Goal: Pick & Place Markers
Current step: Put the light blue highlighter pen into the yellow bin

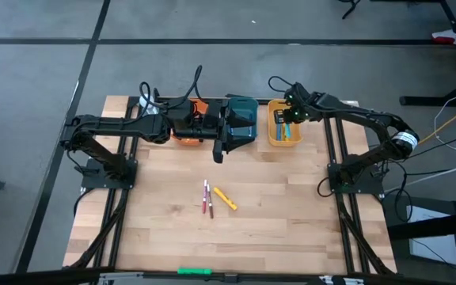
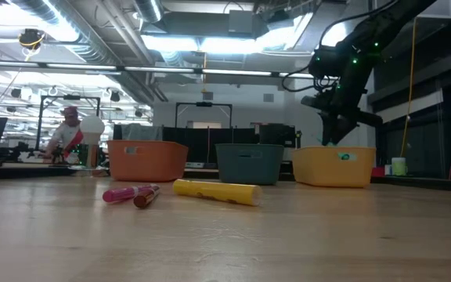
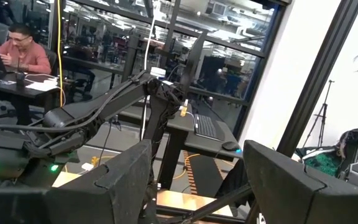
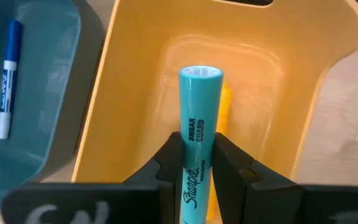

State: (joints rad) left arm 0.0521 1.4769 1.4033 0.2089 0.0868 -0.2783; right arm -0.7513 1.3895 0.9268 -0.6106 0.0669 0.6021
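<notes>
My right gripper (image 4: 199,168) hangs over the yellow bin (image 4: 135,93), fingers clamped on a teal marker (image 4: 199,118). My left gripper (image 1: 219,150) waits by the teal bin (image 1: 242,119), fingers apart. Three markers (image 1: 214,198) lie mid-table.

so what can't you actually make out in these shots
- Orange bin contents: low view, wall hides them; high view, left arm covers it.
- Teal marker lower end: right wrist view, cut off between the right tool's fingers.
- Yellow bin marker count: high view, too small.
</notes>
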